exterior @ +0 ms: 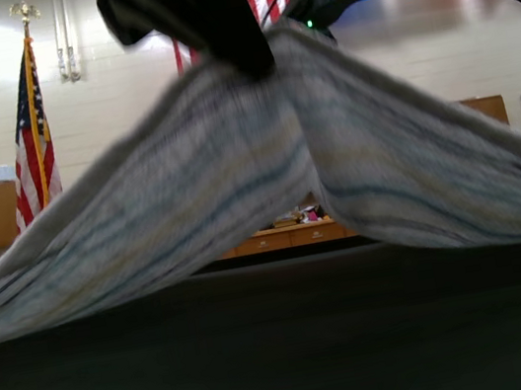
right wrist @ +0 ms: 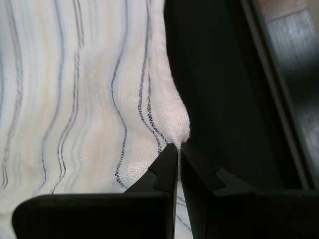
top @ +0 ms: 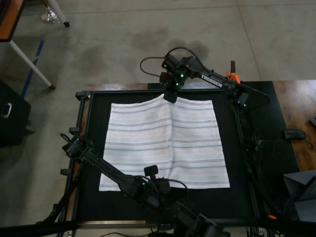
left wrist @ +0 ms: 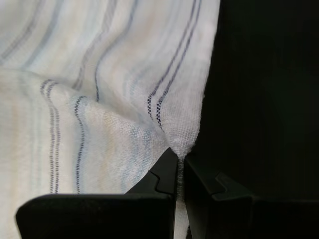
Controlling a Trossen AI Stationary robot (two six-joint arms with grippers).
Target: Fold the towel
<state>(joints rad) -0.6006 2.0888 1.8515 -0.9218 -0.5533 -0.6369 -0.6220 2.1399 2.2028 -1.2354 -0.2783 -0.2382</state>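
Two grippers pinch the towel (top: 148, 143), one at the middle of each long edge. The white, thin-striped cloth covers most of the black work surface (top: 247, 197) in the top view, with a crease running up its centre from edge to edge. In the exterior view the towel (exterior: 191, 197) rises to a peak in the upper middle of the frame and slopes down like a tent to both lower corners. The left gripper (left wrist: 180, 158) has its jaws closed on a small puckered bit of the hem, with cloth at the frame's left and black surface at its right; in the top view it (top: 159, 181) sits at the towel's lower edge. The right gripper (right wrist: 178, 148) is likewise clamped on the hem, and in the top view it (top: 171, 97) is at the towel's upper edge, near the table's rail (top: 128, 91).
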